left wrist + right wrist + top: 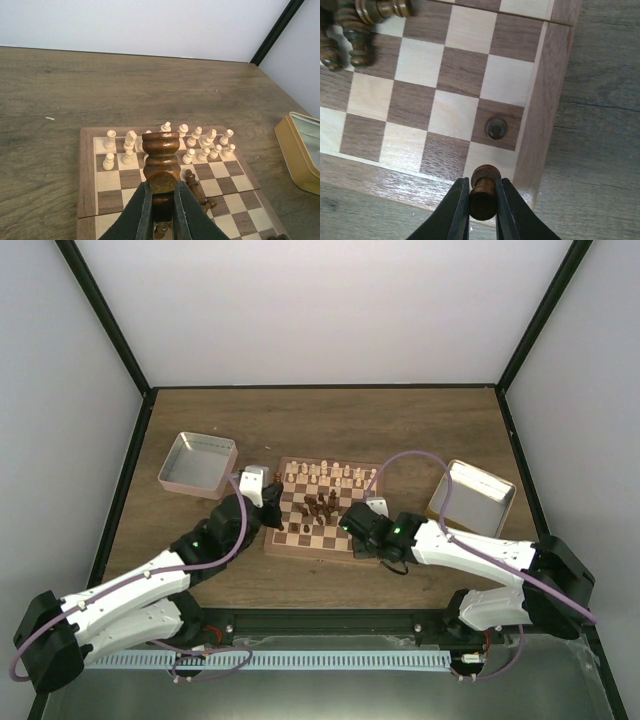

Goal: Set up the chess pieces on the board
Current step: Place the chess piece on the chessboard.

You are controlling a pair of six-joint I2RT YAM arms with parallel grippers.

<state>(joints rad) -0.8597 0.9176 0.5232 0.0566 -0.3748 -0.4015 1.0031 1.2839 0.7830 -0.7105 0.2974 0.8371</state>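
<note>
Left fingers (146,197) clamp a glossy, ribbed, dark turned-wood piece (161,155) above the checkered board (310,552) mid-worktop (330,420). Right fingers (462,195) pinch a round-headed dark pawn (484,192) over the board's near right corner. Cream pieces (192,142) line its far rows.

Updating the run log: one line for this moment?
left gripper: shut on ridged dark piece | right gripper: shut on small dark piece at board corner
</note>
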